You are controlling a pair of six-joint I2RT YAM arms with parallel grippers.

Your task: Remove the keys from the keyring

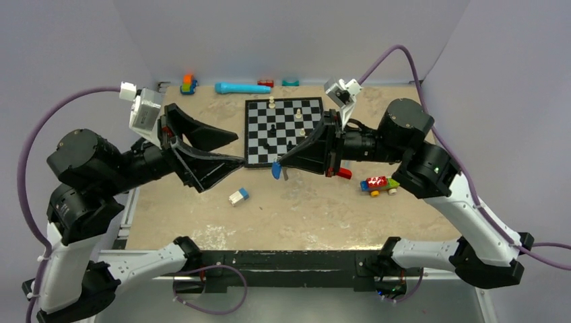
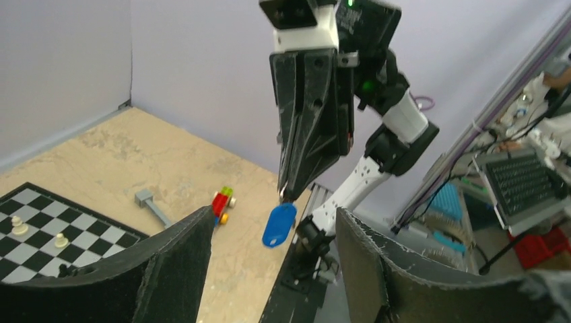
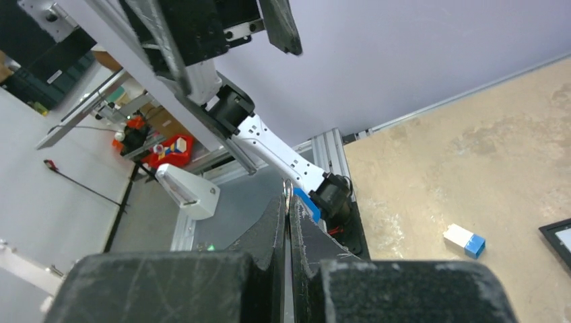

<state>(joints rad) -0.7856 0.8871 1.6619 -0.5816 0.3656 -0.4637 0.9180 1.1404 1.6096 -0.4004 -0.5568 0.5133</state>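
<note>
The left gripper (image 1: 240, 149), a black two-finger pincer on the robot's left arm, stands open, its jaws spread wide and holding nothing, with the tips aimed across the table toward the other arm. Facing it tip to tip, the right gripper (image 1: 279, 161), of the same black build, is pressed closed to a narrow point. From that point hangs the tiny key with a bright blue oval plastic head (image 1: 275, 171), clear of the sandy tabletop (image 1: 323, 208) and just in front of the near edge of the black-and-white chessboard (image 1: 283, 131). From the left gripper the key lies straight ahead, just beyond its tips and slightly lower. In the left wrist view the blue head shows in the gap between that gripper's own fingers (image 2: 182, 269), farther out than their ends. The key's long axis runs nearly up and down with a slight tilt, and the blue head dangles below the pinch. The left arm is the free one and is already near, so the coming move seems to call for a short advance with a small drop, so that its jaws close across the blue head. The keyring is too small to make out, so it cannot be told whether the right jaws pinch the ring or the top of the key.
</note>
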